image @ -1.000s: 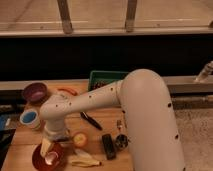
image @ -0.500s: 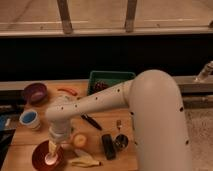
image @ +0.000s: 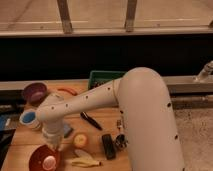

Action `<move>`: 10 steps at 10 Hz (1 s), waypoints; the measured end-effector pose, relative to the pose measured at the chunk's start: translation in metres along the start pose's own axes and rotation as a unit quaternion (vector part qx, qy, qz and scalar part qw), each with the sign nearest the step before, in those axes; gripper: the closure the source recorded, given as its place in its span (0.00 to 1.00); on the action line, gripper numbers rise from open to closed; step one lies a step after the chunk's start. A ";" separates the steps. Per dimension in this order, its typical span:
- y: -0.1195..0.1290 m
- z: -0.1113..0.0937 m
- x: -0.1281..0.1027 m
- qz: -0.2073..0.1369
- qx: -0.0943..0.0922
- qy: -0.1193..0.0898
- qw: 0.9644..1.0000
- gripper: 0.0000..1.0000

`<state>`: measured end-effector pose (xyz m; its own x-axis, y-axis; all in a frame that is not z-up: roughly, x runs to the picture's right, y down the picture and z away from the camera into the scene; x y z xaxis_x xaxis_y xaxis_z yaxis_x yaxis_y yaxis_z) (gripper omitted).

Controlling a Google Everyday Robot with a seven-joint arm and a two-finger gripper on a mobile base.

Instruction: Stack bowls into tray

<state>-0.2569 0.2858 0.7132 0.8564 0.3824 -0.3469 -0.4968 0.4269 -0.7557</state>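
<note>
Wooden worktop under a dark window wall: I see the white arm stretch from a bulky raised elbow on the right down to the front left corner. Its claw points straight down, fingers closed together on the back rim of the red bowl, which sits at the front left edge. I see the purple bowl at the back left, well apart, and the green tray at the back edge, partly hidden behind the arm.
</note>
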 end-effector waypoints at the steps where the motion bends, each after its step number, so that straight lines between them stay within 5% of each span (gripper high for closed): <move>1: 0.001 -0.003 -0.005 -0.008 0.000 0.001 1.000 1.00; 3: 0.003 -0.017 -0.014 -0.023 0.004 -0.002 1.000 1.00; 6: 0.010 -0.066 -0.034 -0.067 0.020 -0.019 0.997 1.00; 10: -0.013 -0.145 -0.070 -0.112 0.043 -0.072 0.990 1.00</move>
<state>-0.2904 0.1344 0.6669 0.9205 0.3803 -0.0895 -0.3129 0.5804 -0.7518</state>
